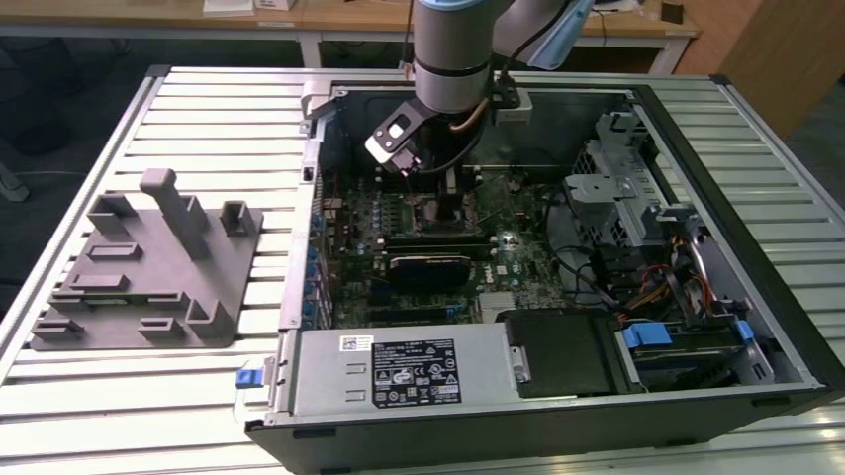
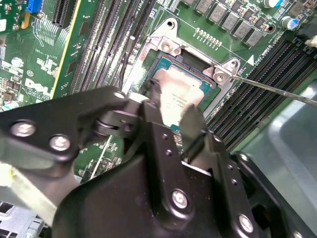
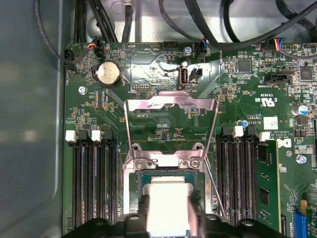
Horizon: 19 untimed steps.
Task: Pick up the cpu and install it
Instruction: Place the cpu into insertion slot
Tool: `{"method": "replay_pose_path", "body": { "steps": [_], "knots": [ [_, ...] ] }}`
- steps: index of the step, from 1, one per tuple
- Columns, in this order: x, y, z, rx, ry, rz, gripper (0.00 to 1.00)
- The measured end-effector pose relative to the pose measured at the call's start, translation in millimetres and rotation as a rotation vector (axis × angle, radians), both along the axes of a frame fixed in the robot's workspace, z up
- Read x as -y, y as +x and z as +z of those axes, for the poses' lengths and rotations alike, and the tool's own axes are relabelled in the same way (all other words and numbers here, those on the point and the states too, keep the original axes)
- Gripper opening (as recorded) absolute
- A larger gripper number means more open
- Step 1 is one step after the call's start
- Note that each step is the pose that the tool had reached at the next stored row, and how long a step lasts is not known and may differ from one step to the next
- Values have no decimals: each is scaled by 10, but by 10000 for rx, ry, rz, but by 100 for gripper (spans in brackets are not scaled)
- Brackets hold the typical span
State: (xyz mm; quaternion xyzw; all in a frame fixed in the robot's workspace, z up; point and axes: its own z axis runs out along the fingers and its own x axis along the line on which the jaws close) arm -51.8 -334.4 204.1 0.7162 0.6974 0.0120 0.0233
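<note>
My gripper (image 2: 173,111) is closing on the small flat square cpu (image 2: 181,89) with a shiny silver top, which lies in the open socket on the green motherboard (image 3: 148,64)
The open black computer case (image 1: 555,430) lies on a pale slatted metal table (image 1: 172,109), with a grey moulded fixture (image 1: 133,277) beside it on the exterior view's left and light wooden desks (image 1: 343,18) behind; white stickers and fine print mark the silver power supply box (image 1: 396,371) and the board; my black fingers (image 3: 144,210) cover two edges of the cpu, so I cannot tell whether it is fully seated, and the silver hinged socket frame (image 3: 171,106) stands raised
</note>
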Motion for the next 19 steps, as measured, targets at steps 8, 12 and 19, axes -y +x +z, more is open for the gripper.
{"method": "replay_pose_path", "body": {
  "steps": [8, 12, 19],
  "knots": [
    [0, 0, 3, 0, 0, 0, 11],
    [0, 0, 4, 0, 0, 0, 11],
    [0, 0, 4, -1, -1, 0, 11]
  ]
}}
